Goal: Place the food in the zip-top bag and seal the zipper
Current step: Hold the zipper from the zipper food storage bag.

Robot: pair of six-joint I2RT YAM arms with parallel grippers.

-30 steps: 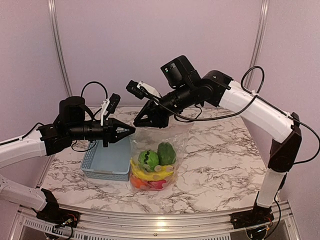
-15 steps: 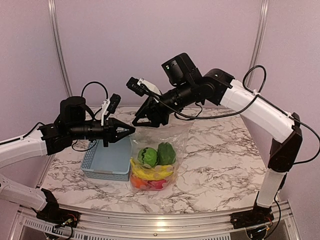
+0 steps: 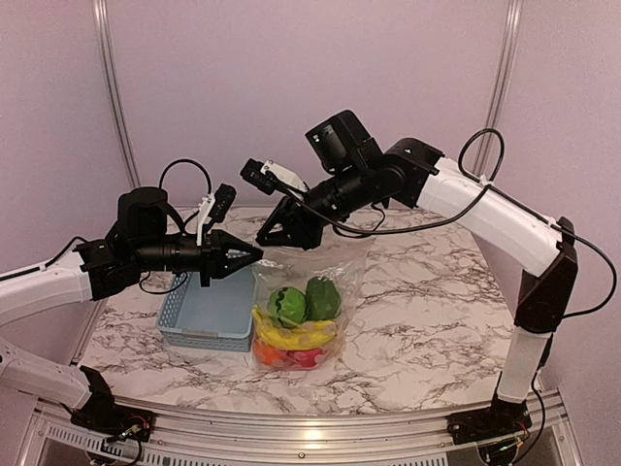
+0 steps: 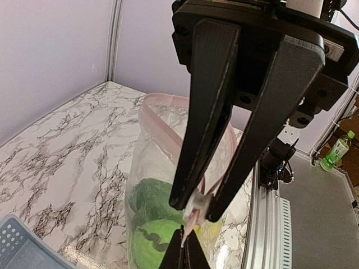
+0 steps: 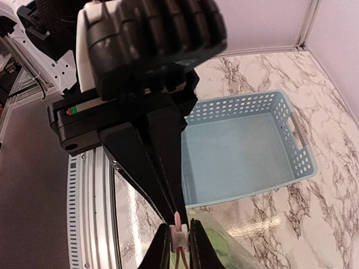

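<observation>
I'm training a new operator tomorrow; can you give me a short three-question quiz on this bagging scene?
1. True or false: the food sits inside the zip-top bag.
2. Which hand pinches the slider tab: A, the left hand, or B, the right hand?
3. Fill in: the left hand is shut on the end of the ____.
Key: 1 true; 2 B; 3 zipper.

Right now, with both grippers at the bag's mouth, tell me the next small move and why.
Probably draw the right gripper, shut on the slider tab, along the zipper away from the left gripper, which pins the strip's end. The food already lies in the zip-top bag, and its mouth gapes open.
</observation>
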